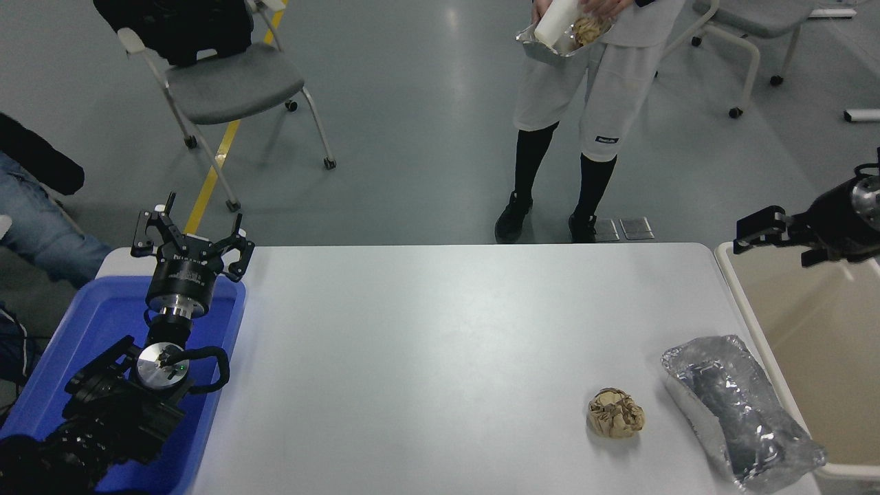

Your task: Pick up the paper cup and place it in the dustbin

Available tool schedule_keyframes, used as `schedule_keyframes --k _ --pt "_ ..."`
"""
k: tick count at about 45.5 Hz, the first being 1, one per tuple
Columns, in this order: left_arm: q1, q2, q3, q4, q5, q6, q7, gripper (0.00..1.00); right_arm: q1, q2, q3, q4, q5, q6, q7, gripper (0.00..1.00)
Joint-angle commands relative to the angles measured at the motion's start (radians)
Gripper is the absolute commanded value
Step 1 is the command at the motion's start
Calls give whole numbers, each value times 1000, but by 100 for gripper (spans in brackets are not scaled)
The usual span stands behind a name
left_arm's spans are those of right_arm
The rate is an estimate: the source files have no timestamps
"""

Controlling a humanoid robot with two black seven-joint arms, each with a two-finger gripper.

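Note:
The white paper cup (552, 25) is off the table, at the picture's top, in a person's hands (597, 7); it lies tilted in a foil tray (543, 49) that the person holds. The beige dustbin (740, 291) stands at the table's right end. My right gripper (771, 249) reaches in from the right edge above the dustbin's far left corner, open, with nothing between its fingers. At the lower left my left gripper (191, 231) is parked open over the blue tray (103, 323).
A crumpled brown paper ball (616, 412) and a crinkled silver foil tray (741, 411) lie on the white table (440, 344) near the dustbin. The person stands just past the far edge. A chair (230, 79) and a seated person's leg (41, 227) are at the left.

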Motion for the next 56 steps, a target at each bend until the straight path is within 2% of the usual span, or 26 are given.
schedule_keyframes --k 1,22,33,41,56 --pt "0 0 0 0 1 0 2 99 183 153 -143 38 -5 88 1 100" --pt "0 0 0 0 1 0 2 99 237 287 -69 103 5 98 1 100" --pt "0 0 0 0 -1 2 2 99 263 293 -60 103 33 98 4 100" --pt "0 0 0 0 0 2 2 99 257 312 -62 98 99 98 2 100" --pt "0 0 0 0 1 0 2 99 249 324 -88 95 97 98 1 100"
